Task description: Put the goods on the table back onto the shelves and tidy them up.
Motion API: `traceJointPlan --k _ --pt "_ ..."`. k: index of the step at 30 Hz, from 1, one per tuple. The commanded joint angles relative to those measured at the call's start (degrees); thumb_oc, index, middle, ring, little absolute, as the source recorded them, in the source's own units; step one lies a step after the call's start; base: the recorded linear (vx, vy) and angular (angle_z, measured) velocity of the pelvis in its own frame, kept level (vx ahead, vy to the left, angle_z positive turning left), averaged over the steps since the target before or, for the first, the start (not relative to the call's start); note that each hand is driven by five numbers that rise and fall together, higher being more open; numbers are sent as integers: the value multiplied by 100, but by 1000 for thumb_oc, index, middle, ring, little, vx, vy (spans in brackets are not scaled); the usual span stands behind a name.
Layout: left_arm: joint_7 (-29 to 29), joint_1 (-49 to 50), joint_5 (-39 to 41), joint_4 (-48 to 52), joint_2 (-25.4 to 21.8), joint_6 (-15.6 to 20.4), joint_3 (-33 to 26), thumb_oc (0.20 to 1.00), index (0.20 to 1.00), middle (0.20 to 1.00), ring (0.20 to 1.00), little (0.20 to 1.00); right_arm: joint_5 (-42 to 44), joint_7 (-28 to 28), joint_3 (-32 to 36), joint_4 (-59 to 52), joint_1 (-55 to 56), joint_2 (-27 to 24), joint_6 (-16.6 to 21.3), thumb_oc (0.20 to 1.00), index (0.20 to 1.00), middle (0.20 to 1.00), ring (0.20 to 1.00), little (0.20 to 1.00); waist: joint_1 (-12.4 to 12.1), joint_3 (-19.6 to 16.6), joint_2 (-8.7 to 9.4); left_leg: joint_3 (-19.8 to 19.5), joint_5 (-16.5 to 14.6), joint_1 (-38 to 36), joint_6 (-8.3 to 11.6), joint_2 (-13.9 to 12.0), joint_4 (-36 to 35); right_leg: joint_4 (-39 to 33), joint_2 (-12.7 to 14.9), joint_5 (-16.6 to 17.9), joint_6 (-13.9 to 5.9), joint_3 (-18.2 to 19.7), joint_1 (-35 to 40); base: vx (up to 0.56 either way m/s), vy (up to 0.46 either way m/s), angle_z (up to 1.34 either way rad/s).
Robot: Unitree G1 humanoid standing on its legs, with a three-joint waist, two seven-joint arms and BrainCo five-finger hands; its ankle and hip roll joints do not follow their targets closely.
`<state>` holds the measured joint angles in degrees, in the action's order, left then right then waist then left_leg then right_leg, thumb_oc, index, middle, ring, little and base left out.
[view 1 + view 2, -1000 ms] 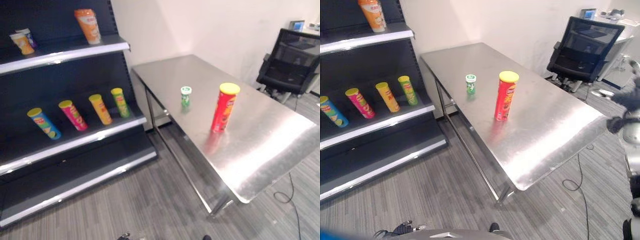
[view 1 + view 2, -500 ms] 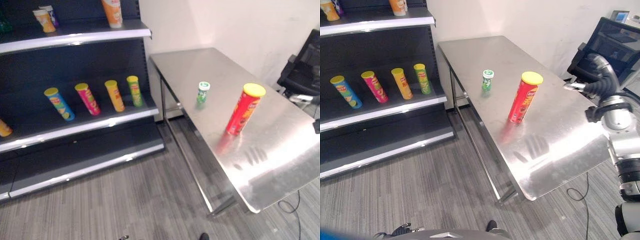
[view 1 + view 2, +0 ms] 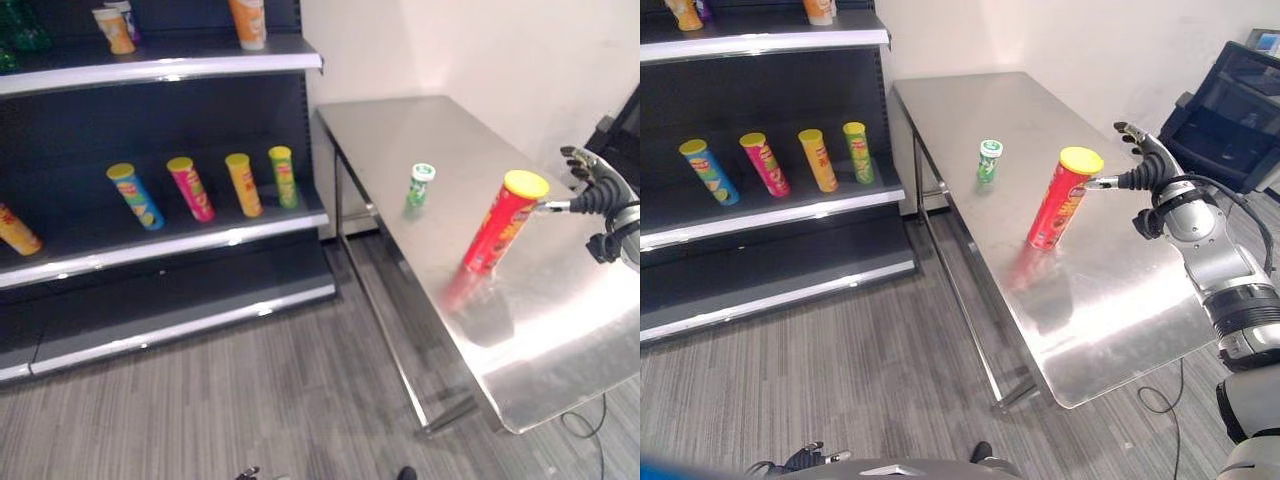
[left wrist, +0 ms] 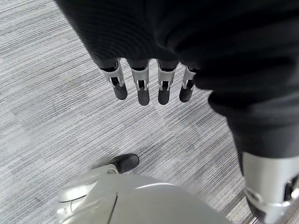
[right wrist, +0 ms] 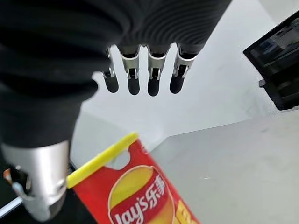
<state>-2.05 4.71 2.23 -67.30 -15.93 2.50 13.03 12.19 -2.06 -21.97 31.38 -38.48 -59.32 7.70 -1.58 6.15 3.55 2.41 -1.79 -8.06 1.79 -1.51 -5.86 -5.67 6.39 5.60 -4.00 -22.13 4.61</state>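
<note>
The right hand (image 3: 1145,165), fingers open and empty, has swung in just beside the red can (image 3: 1064,198), so a grasp looks imminent.

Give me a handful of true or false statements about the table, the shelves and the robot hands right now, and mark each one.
1. The red chip can with the yellow lid stands upright on the steel table. True.
2. The right robot hand is shut on the red chip can. False: its fingers are straight and open beside the can's top, with the thumb reaching toward the lid.
3. A small green can stands on the table, apart from the red can. True.
4. The middle shelf holds only one can. False: a row of cans stands there, among them blue, pink, orange and green ones.
5. The left robot hand holds a can. False: it hangs open over the grey floor, holding nothing.
</note>
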Motion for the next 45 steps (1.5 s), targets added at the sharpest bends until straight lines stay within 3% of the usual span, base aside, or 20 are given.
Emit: traceJointPlan --k 1,16,26,27,28,36,45 --pt "-62 -204 148 -57 -71 114 280 1000 1000 1000 1000 1000 -81 -154 -426 322 -741 7 84 1000 1000 1000 1000 1000 -147 -200 -36 663 225 244 573 -516 86 67 29 -791 -349 83 443 9 -34 8" --pt "-25 -164 258 -68 -94 140 305 1000 1000 1000 1000 1000 143 355 -1269 837 -1189 158 -12 1000 1000 1000 1000 1000 -254 -169 15 561 315 292 655 -622 86 67 -75 -895 -273 -23 475 3 -23 4" --pt "12 -122 308 -25 -85 139 310 1000 1000 1000 1000 1000 111 436 -1379 909 -1169 283 -52 1000 1000 1000 1000 1000 -266 -165 34 566 304 269 660 -655 86 67 -107 -915 -257 -15 484 0 0 0" --pt "8 -125 307 -20 -85 135 313 1000 1000 1000 1000 1000 94 429 -1389 913 -1178 292 -54 514 514 514 514 514 -269 -163 35 569 303 267 659 -657 86 67 -106 -914 -258 -8 481 0 0 0" --pt "7 -127 312 -25 -87 134 310 1000 1000 1000 1000 1000 73 418 -1401 929 -1186 297 -55 200 200 200 200 200 -271 -161 38 573 302 266 660 -659 86 67 -107 -916 -256 -9 482 0 0 0" --pt "-19 -100 310 -34 -70 125 261 1000 1000 1000 1000 1000 -81 235 -1186 844 -1013 364 -26 200 200 200 200 200 -268 -148 34 574 296 248 662 -678 86 67 -123 -929 -238 0 492 0 0 0" --pt "-76 -26 269 1 -47 106 84 1000 1000 1000 1000 1000 -317 -143 -410 205 -255 346 86 200 200 200 200 200 -242 -110 -10 571 303 238 688 -742 86 67 -178 -974 -213 3 492 0 -4 0"
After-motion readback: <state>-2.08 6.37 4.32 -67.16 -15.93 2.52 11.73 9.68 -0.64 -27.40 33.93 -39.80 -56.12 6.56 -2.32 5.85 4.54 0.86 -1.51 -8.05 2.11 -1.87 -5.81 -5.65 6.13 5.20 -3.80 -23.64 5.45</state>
